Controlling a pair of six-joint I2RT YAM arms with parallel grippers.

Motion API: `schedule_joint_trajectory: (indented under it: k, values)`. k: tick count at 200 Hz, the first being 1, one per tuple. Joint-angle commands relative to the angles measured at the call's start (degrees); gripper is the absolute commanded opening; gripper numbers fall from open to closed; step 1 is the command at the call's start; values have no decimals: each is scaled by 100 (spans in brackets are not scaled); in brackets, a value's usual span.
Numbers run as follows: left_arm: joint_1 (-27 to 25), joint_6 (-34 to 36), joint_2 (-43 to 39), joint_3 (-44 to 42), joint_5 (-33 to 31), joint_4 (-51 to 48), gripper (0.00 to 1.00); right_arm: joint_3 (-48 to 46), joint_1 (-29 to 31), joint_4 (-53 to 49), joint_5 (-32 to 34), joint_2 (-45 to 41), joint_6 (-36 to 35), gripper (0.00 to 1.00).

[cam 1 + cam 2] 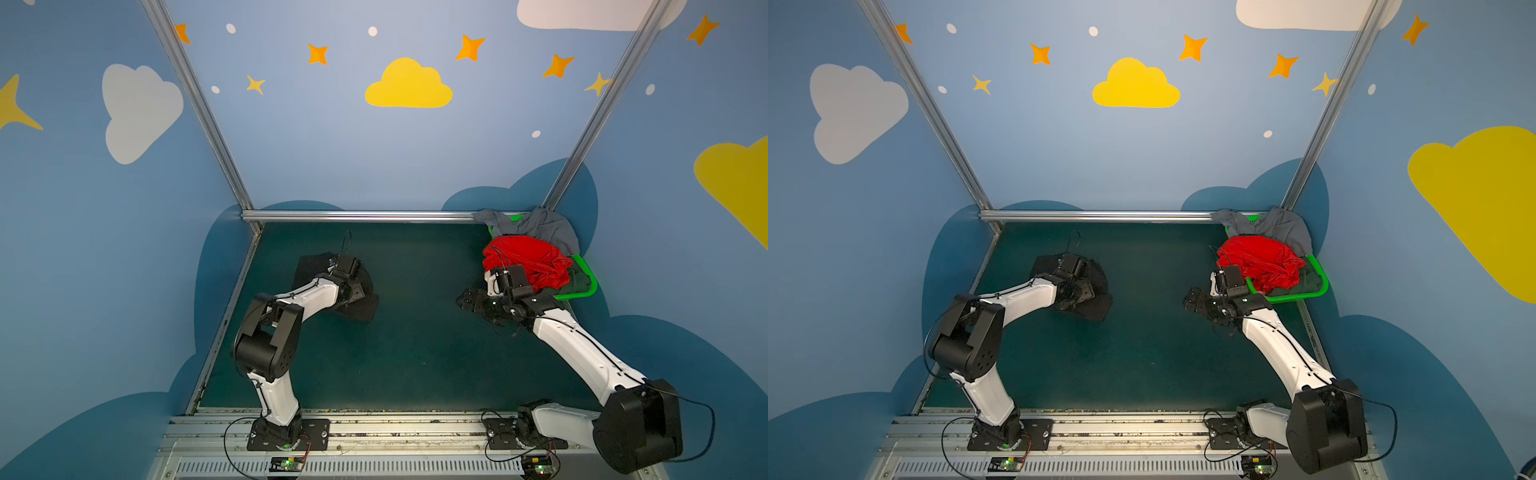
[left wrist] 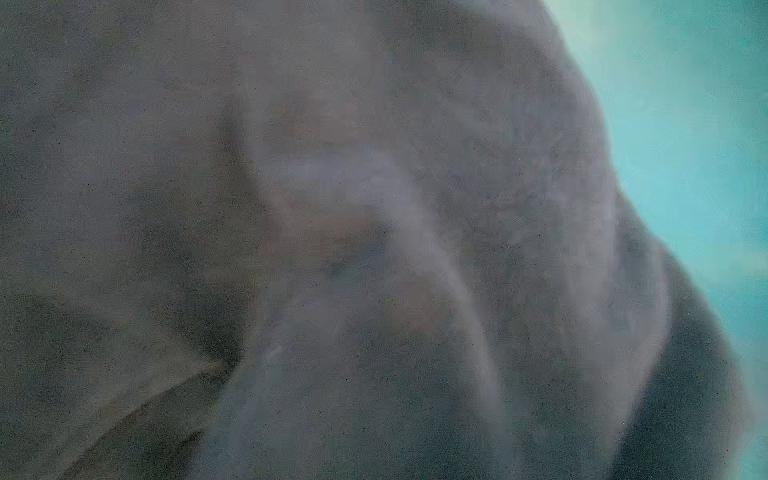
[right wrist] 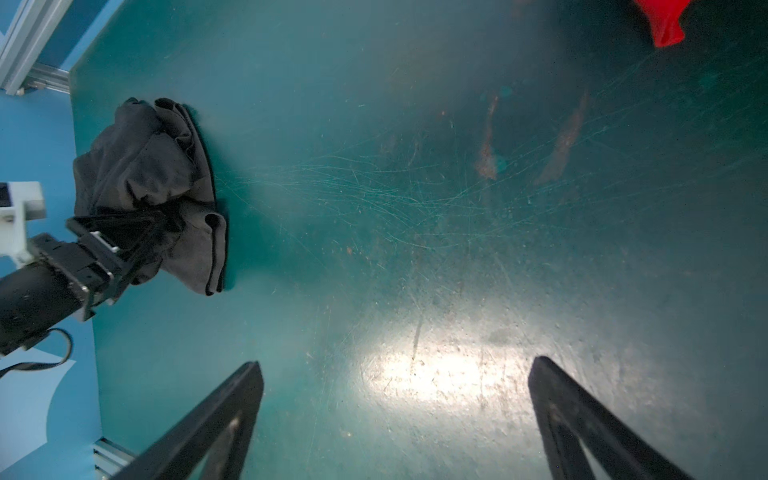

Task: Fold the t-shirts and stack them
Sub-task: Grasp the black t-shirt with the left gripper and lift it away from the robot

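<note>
Top views: black t-shirt (image 1: 363, 309) lies crumpled on the table (image 1: 415, 353), left side, mid-depth. Left gripper (image 1: 356, 296) is right on top of it, and the arm covers most of the cloth. Can't read the jaws from here. Right gripper (image 1: 463, 300) hangs over bare table just beside the green basket (image 1: 582, 296) in the far right corner. In the basket: red t-shirt (image 1: 523, 257) on top, grey t-shirt (image 1: 544, 226) draped over the far rim, dark green t-shirt (image 1: 579, 279) underneath. Same layout in both top views.

Left wrist: the black t-shirt, blurred, fills nearly the whole frame, with a sliver of table at one edge. No gripper parts visible.

Right wrist: right gripper's fingers (image 3: 232, 415) spread wide, nothing between them, scratched table below. Across the table the left gripper is buried in the bunched black t-shirt. Can't tell whether its jaws are spread or pinching. A corner of the red t-shirt shows at the frame edge.
</note>
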Motion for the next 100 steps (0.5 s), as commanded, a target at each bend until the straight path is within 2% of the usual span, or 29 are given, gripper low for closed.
schedule_joint_trajectory:
  k: [1,30,50,84,100]
  values:
    - [-13,172,143,209,209,-217,66,171,37,-63,-29,74,146,98]
    - [-50,194,126,223,395,-99,43,145,36,-28,-21,84,184,98]
    - [-167,176,224,440,490,-171,33,161,37,-19,15,159,184,98]
    - [-450,338,531,915,643,-295,23,193,36,-11,-81,232,233,98]
    - [-567,385,630,1076,695,-338,13,156,37,-10,-19,221,236,98]
